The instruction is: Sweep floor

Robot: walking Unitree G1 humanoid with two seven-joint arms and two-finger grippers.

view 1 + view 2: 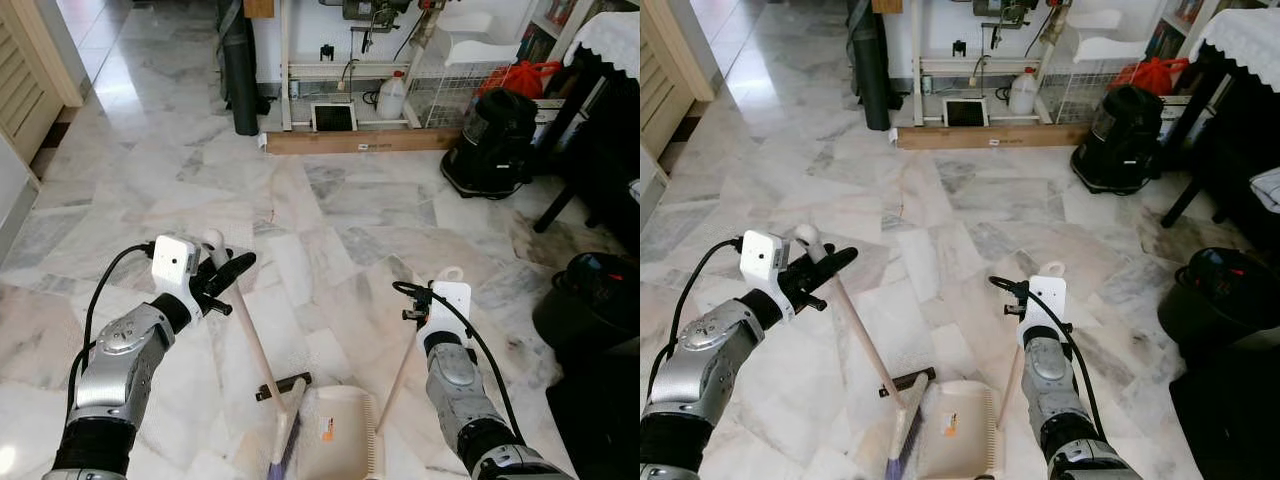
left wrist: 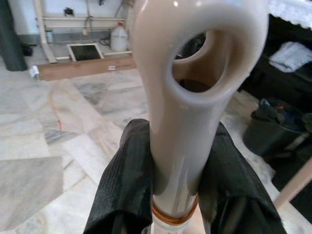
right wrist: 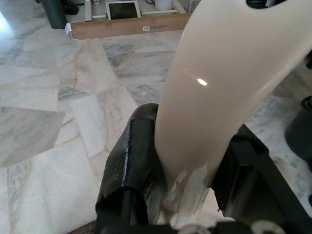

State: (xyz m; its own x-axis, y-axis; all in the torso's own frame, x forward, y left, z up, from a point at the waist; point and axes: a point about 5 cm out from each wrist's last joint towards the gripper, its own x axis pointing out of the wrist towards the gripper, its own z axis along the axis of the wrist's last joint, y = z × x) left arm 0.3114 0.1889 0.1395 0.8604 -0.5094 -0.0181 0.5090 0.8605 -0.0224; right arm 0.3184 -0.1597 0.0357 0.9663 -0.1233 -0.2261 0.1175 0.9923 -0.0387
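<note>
My left gripper point(image 1: 222, 272) is shut on the top of a broom's beige handle point(image 1: 250, 335), just below its looped end point(image 2: 195, 58). The handle slants down to the broom head point(image 1: 285, 430) on the marble floor. Beside the head lies a cream dustpan point(image 1: 335, 440), mouth toward the broom. Its long pale handle point(image 1: 400, 370) rises to my right gripper point(image 1: 432, 310), which is shut on it near the top. In the wrist views, black fingers point(image 2: 126, 185) press both sides of the broom handle, and fingers point(image 3: 131, 156) flank the dustpan handle point(image 3: 214, 97).
A black vacuum cleaner point(image 1: 495, 140) stands at the back right, and a black bin point(image 1: 590, 300) sits close on the right. A long cardboard box point(image 1: 360, 140) and a white jug point(image 1: 392, 98) lie by the far rack. A dark table point(image 1: 600, 90) borders the right side.
</note>
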